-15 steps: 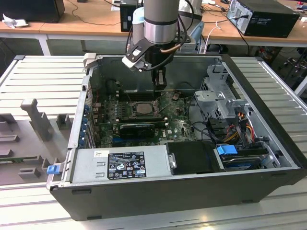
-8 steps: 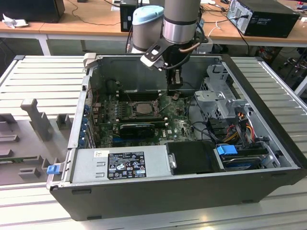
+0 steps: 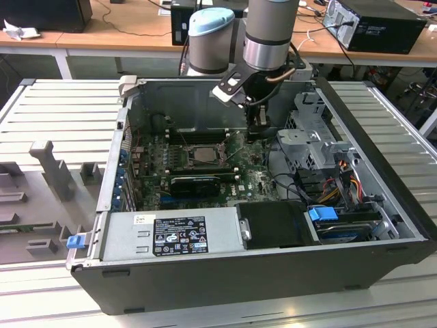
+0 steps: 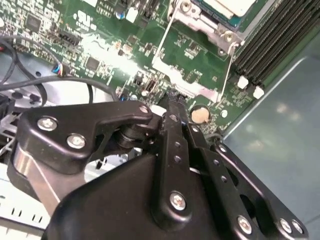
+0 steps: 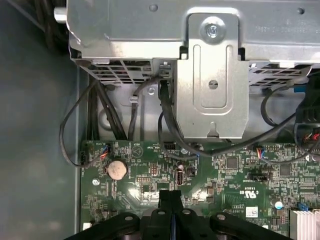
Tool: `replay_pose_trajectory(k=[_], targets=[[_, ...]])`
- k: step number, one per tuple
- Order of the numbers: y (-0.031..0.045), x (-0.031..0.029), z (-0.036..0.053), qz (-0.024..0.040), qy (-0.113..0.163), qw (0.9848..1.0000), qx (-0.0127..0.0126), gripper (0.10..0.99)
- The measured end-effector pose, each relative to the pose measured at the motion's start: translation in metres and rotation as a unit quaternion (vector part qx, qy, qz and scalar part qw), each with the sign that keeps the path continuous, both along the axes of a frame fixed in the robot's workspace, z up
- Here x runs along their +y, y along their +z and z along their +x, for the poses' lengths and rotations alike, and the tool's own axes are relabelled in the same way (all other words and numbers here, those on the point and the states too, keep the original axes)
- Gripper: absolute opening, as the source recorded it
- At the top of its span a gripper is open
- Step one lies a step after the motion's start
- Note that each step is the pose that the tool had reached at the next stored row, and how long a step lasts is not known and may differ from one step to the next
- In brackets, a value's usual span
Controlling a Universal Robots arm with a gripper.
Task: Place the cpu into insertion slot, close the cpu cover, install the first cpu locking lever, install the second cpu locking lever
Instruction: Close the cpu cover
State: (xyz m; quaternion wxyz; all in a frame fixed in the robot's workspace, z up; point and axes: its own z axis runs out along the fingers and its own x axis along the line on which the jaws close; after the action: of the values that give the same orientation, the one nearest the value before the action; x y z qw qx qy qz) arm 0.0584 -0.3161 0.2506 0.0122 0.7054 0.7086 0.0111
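You are working inside an open computer case (image 3: 273,273). A grey drive cage (image 5: 210,75) is crowding the edge of the green motherboard (image 5: 235,180), and black cables (image 5: 167,120) are trailing from the cage down onto it. A coin battery (image 5: 116,169) is sitting on the board near the fingertips, and long black memory slots (image 4: 270,45) are running along one side of the socket. In the exterior view a black card (image 3: 198,183) is lying beside the socket and a power supply (image 3: 171,236) is spanning the case front. Your gripper (image 3: 259,130) is hanging between the drive cage and the insertion slot (image 3: 203,154), on the exterior view's right of the slot and apart from it. Its fingers (image 5: 164,200) are pressing flat together, gripping nothing; you cannot tell whether the tips are touching the board. The cpu (image 4: 227,5) is sitting in the slot with the cpu cover (image 4: 200,20) framing it, and two thin wire levers (image 4: 165,37) are jutting out alongside.
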Motion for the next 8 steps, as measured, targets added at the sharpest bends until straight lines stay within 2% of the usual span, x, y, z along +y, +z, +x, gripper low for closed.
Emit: replay_pose_trajectory(k=[3, 8], targets=[[-0.0004, -0.0001, -0.0021, -0.0001, 0.000, 1.0000, 0.0023, 0.106], [-0.0005, 0.0000, -0.0086, 0.0000, 0.000, 1.0000, 0.0024, 0.106]])
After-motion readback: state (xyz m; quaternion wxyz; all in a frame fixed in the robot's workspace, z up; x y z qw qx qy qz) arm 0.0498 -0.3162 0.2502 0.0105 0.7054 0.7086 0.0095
